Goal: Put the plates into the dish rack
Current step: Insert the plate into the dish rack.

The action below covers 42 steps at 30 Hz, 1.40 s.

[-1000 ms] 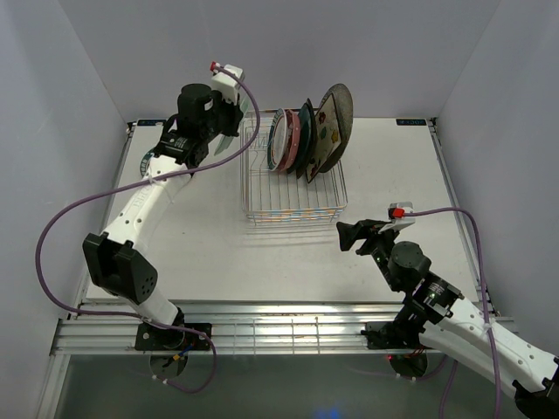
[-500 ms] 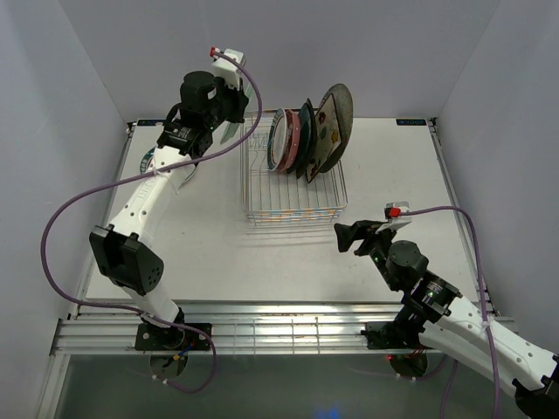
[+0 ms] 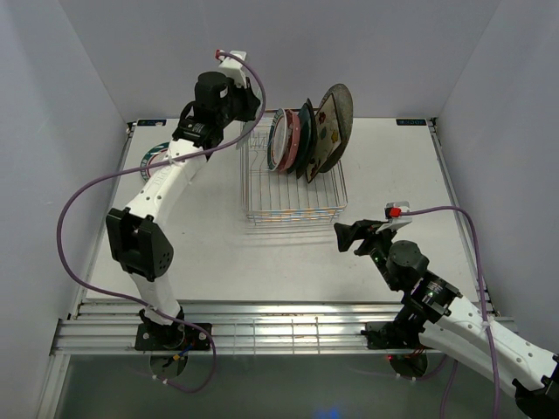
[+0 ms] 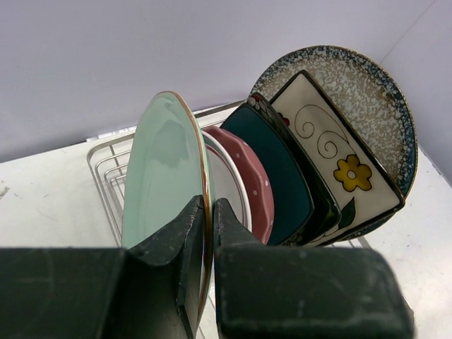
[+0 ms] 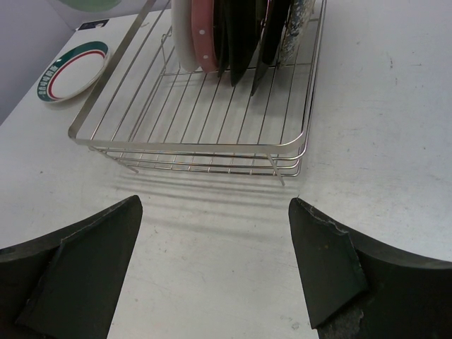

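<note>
In the left wrist view my left gripper is shut on the gold rim of the mint round plate, held upright over the far left end of the dish rack. Behind it, several plates stand in a row in the rack: a white one, the pink dotted, the teal square, the cream floral square and the speckled grey round. From above, the left gripper hangs at the rack's back left corner. My right gripper stands open and holds nothing, well above the table off the rack's front right corner.
A white round plate with a green and red rim lies flat on the table left of the rack, partly under the left arm. The rack's near half holds bare wire. Grey walls close in at the back and sides.
My left arm has swung right and toward the rack, carrying the mint plate from beside the rack to its back left corner. The right arm has barely moved.
</note>
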Available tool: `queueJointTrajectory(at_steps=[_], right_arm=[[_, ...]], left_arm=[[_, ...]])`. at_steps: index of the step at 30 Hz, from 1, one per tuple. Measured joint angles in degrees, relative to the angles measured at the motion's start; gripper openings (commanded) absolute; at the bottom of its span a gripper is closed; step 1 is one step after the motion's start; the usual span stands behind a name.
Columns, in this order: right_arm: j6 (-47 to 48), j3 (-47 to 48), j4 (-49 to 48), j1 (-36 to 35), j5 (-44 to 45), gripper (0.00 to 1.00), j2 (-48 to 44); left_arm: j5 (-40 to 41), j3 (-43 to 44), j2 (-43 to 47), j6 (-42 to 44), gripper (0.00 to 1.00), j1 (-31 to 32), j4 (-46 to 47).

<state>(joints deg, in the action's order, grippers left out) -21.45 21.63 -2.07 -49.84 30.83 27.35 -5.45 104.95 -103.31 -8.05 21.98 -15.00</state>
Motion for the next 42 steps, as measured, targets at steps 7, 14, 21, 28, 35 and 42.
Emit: queueJointTrajectory(at_steps=[7,14,21,28,35,42], right_arm=[[0.2,0.0,-1.1,0.0,0.0,0.90,0.0],[0.3,-0.4,-1.2,0.0,0.0,0.90,-0.3],[0.4,-0.9,-1.2,0.0,0.0,0.90,-1.2],[0.5,-0.9,-1.1,0.0,0.0,0.90,-1.3],[0.5,-0.9,-1.1,0.0,-0.2,0.90,-1.8],[0.5,-0.9,-1.1,0.0,-0.2,0.90,-1.9]], left_arm=[[-0.1,3.4,-3.4,-3.6,0.00,0.5,0.0],[2.1,5.3,-5.5,-5.3,0.00,3.1,0.9],[3.0,3.3,-5.5,-8.8,0.00,4.3,4.1],[7.5,-0.5,-5.4,-11.2,0.00,4.2,6.7],[12.1,-7.1,-4.6,-15.0,0.00,4.0,8.5],[12.8,-7.2,-4.6,-16.4,0.00,3.9,9.9]])
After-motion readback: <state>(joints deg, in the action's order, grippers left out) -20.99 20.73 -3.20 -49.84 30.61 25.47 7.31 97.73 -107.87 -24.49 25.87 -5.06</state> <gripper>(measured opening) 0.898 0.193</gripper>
